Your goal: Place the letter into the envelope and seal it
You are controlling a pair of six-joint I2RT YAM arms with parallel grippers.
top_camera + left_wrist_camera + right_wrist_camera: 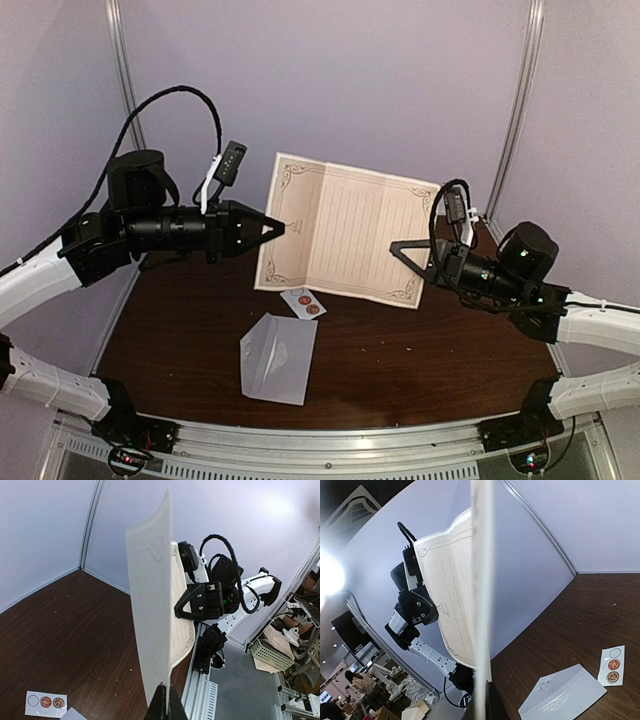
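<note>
Left end effector (278, 227) and right end effector (397, 246) each pinch opposite edges of the letter (340, 230), holding it in the air; the envelope (278, 357) lies on the counter (420, 350).

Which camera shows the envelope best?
Top external: the whole pale grey-white paper envelope shows, lying flat on the dark brown wooden table. Right wrist shows it obliquely at the frame's bottom; left wrist catches only a corner.
</note>
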